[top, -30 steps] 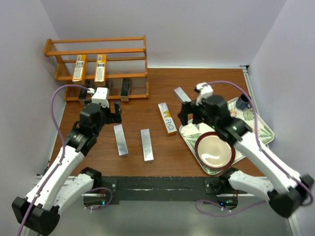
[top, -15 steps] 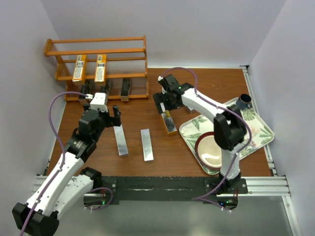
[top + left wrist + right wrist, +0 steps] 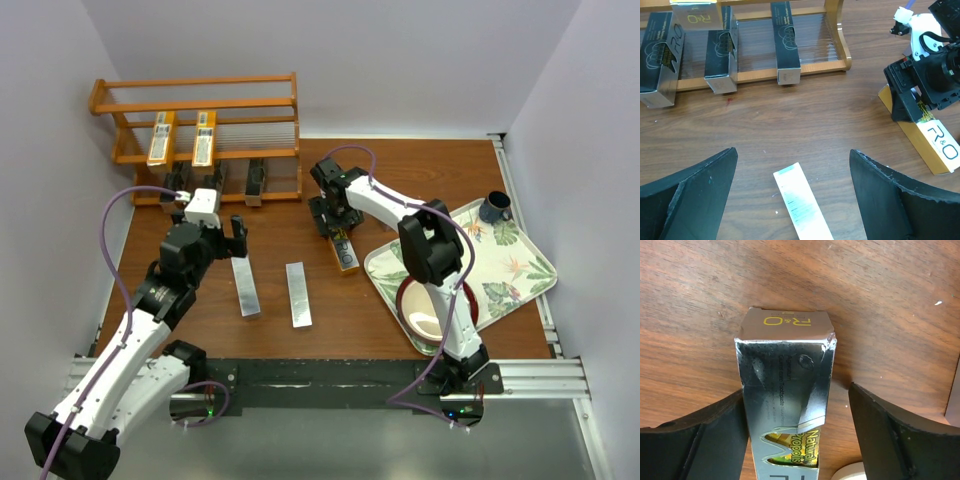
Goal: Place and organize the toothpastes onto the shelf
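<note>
The shelf point(image 3: 195, 100) stands at the back left. Two orange toothpastes point(image 3: 160, 138) point(image 3: 204, 138) lie on its middle tier, and black ones point(image 3: 785, 42) point(image 3: 720, 60) point(image 3: 662, 60) on the lowest tier. Two silver cartons point(image 3: 245, 285) point(image 3: 298, 294) lie on the table. My left gripper point(image 3: 228, 232) hovers open over the far end of one silver carton point(image 3: 802, 202). My right gripper point(image 3: 796, 391) straddles the far end of the gold-and-white carton point(image 3: 785, 370) point(image 3: 344, 250). Its left finger touches the carton; a gap remains on the right.
A leaf-patterned tray point(image 3: 515, 270) sits at the right with a red-rimmed bowl point(image 3: 430, 305) and a dark cup point(image 3: 492, 208) on it. The gold carton lies just left of the tray. Purple walls close in the table on both sides.
My right arm swung from above the tray leftward and down over the gold-and-white carton, and its jaws have narrowed around it. The left arm shifted only slightly.
</note>
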### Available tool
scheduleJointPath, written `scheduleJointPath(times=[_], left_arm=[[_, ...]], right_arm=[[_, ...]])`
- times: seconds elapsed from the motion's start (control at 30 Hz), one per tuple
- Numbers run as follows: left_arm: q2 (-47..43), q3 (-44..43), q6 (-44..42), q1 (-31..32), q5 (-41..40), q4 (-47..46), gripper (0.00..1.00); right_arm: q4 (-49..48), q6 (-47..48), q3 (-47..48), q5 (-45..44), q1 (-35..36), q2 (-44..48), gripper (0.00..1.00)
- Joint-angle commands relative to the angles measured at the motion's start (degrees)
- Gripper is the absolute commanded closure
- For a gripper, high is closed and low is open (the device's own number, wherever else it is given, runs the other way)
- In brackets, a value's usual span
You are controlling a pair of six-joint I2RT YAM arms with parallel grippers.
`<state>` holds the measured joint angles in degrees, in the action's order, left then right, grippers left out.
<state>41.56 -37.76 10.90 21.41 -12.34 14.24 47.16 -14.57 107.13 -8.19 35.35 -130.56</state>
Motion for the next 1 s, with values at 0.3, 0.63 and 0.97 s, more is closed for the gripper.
scheduleJointPath(times=[0.3,0.63,0.97], left_arm=[[0.54,0.05,-0.96,-0.14,2.14,-2.55,0.0],[0.89,0.05,-0.79,-0.14,4.16,-2.46,0.0],[-0.52,0.93,6.23,-0.14,18.21,-6.94,0.0]], right_arm=[[1.36,0.07,1.76,-2.18,1.65,-1.71,0.35],[-2.59,-1.34,-2.09,1.14,1.82,2.58,0.58],[-19.98,-7.13,-18.15,9.49,0.34,20.68,0.65]])
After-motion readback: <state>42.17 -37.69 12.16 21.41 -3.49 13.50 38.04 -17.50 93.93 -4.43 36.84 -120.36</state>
